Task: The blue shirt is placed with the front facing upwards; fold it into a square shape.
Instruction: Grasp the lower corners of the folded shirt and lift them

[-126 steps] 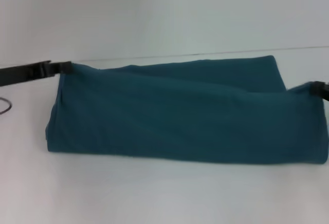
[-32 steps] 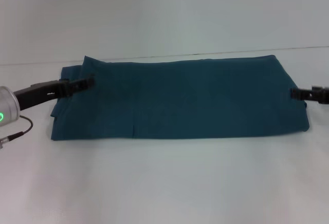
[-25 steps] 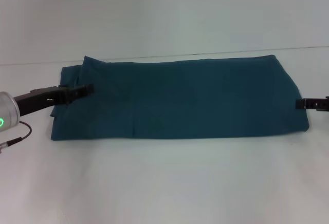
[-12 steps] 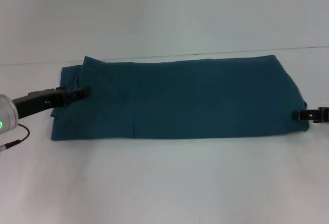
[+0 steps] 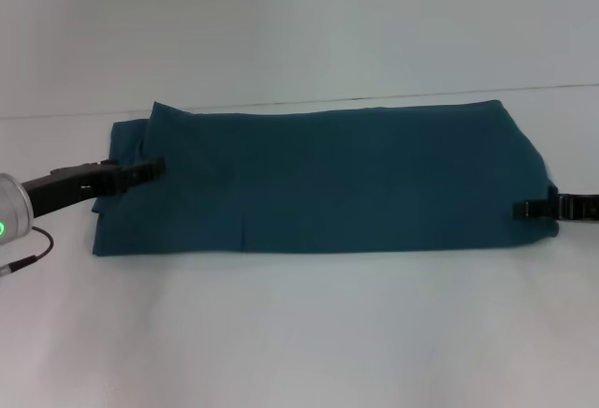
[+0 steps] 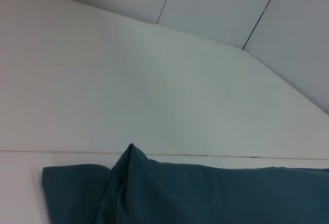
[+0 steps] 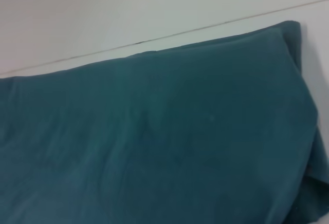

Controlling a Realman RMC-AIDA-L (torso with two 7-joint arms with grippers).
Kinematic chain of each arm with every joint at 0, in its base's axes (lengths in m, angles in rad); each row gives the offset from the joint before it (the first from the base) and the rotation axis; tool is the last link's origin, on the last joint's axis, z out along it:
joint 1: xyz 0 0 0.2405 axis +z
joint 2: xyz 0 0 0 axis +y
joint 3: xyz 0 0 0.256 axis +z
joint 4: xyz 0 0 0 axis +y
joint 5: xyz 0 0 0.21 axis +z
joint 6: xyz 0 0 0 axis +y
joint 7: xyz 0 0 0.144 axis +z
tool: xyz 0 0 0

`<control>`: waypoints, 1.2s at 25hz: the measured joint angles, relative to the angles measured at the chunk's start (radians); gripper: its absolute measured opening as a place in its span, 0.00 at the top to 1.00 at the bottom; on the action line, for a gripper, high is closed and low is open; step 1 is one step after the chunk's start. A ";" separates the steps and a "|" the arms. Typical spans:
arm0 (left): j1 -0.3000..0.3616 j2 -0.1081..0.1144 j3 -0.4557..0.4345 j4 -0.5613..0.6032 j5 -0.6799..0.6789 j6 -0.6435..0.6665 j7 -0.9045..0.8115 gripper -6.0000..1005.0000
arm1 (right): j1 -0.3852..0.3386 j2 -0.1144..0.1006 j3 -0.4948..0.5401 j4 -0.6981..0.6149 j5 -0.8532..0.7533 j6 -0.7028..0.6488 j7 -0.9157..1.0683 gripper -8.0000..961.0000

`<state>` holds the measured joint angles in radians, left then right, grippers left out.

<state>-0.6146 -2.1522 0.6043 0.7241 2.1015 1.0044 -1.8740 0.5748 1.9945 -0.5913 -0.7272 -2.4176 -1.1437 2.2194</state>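
The blue shirt (image 5: 328, 179) lies flat on the white table (image 5: 299, 333) as a long folded band, running across the table's width just in front of where a thin seam line crosses the surface. No lettering, print or neck label shows on the upturned cloth in any view; only plain teal-blue fabric faces up. At the band's left end the layers sit uneven, with one corner poking up toward the far edge and a short vertical crease near the front fold line.

The left tool (image 5: 154, 167) reaches in low from the table's left side, its dark fingers lying over the shirt's left end, with the silver wrist and a green light behind it near the left edge. Its fingers are open, not clamped on cloth. The right tool (image 5: 524, 210) comes in level from the table's right side, its tip at the shirt's right end, close to the front corner of the band; its grip cannot be told.

The left wrist view shows the raised corner of the shirt (image 6: 131, 183) against bare table, and the right wrist view shows the shirt's (image 7: 154, 142) broad smooth top layer and its rounded right fold.
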 joint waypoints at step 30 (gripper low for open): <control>0.068 0.010 -0.013 0.022 0.100 0.049 -0.038 0.16 | -0.028 0.000 0.012 0.000 0.026 0.001 -0.028 0.99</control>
<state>-0.5464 -2.1421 0.5911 0.7464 2.2020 1.0532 -1.9116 0.5472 1.9948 -0.5798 -0.7268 -2.3912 -1.1423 2.1913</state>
